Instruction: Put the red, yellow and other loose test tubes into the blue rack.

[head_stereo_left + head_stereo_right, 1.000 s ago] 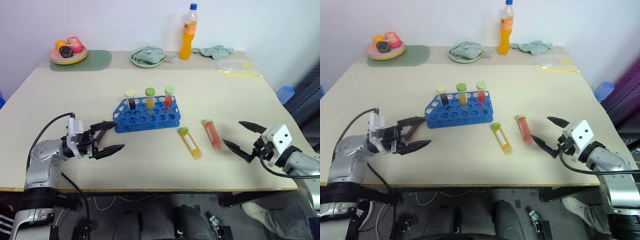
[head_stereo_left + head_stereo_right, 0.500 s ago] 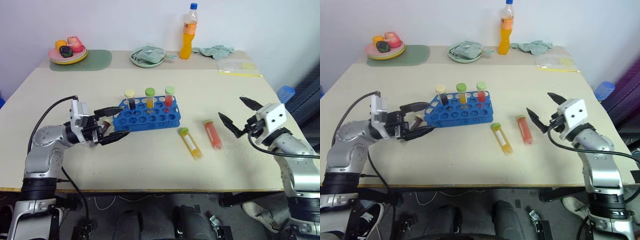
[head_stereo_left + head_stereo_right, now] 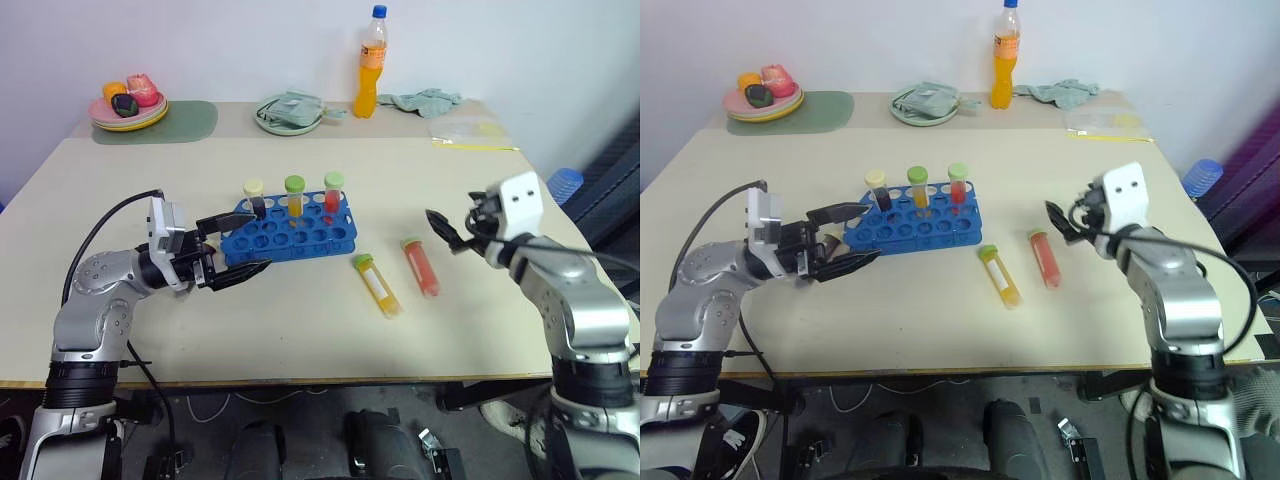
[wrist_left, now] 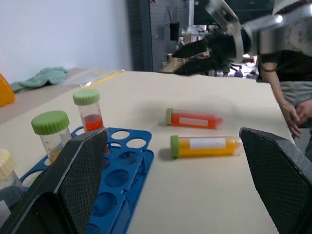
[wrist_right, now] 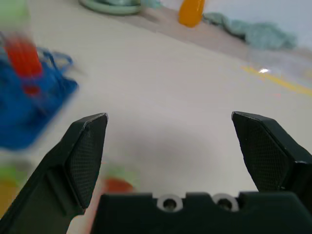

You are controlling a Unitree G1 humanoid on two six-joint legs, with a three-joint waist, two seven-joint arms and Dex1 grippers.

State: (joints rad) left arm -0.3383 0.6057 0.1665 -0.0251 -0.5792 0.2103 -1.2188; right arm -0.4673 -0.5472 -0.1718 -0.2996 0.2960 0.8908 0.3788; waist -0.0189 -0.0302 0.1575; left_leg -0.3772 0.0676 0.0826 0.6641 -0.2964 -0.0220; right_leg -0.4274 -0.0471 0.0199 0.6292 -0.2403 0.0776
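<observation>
The blue rack [image 3: 292,235] stands mid-table with three capped tubes upright in its back row: dark [image 3: 254,196], yellow [image 3: 294,194] and red [image 3: 333,191]. Two loose test tubes lie on the table to its right, a yellow one [image 3: 379,286] and a red one [image 3: 421,266], both green-capped. My left gripper [image 3: 252,240] is open at the rack's left front corner, pointing right, holding nothing. My right gripper [image 3: 450,215] hovers open just right of the red tube, above the table, empty. The left wrist view shows both lying tubes [image 4: 195,119] [image 4: 204,145] beyond the rack.
Along the back edge stand an orange drink bottle [image 3: 372,65], a green plate [image 3: 290,124] with a cloth, stacked plates [image 3: 128,112] with fruit on a green mat, a crumpled cloth [image 3: 425,100] and a plastic bag [image 3: 470,130]. A person [image 4: 287,73] stands beyond the table's right side.
My right gripper has risen off the table's front right area and swung forward and left to beside the red tube. My left gripper closed in on the rack's left corner, then held.
</observation>
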